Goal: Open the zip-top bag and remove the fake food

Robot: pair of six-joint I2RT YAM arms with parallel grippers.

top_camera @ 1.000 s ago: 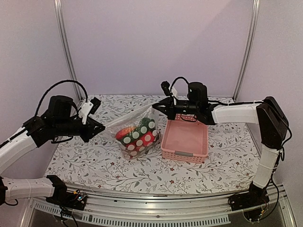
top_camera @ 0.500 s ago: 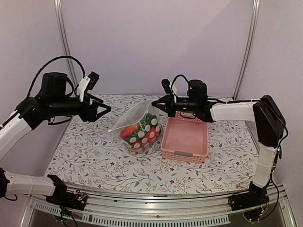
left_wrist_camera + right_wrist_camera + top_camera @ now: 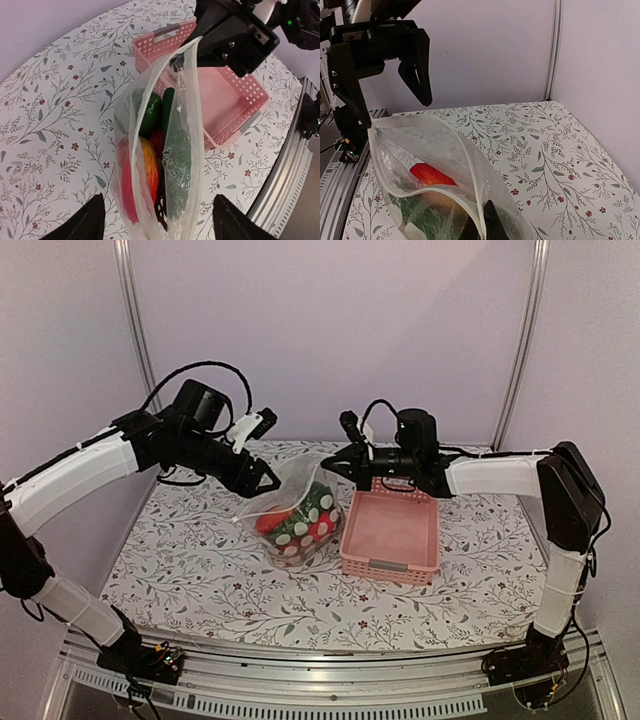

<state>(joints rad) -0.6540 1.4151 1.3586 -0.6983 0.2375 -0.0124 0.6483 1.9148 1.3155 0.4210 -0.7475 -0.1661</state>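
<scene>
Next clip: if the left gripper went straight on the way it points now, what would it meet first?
Most likely the zip-top bag: its open mouth lies straight ahead of the open left gripper. Whether the rim or the fake food inside comes first is unclear; depth is hard to judge.

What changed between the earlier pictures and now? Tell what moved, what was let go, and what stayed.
The left gripper let go of the zip-top bag's left edge, opened, rose and swung right to the bag's gaping mouth. The right gripper stayed shut on the bag's other corner. The fake food stayed inside; the pink basket did not move.
</scene>
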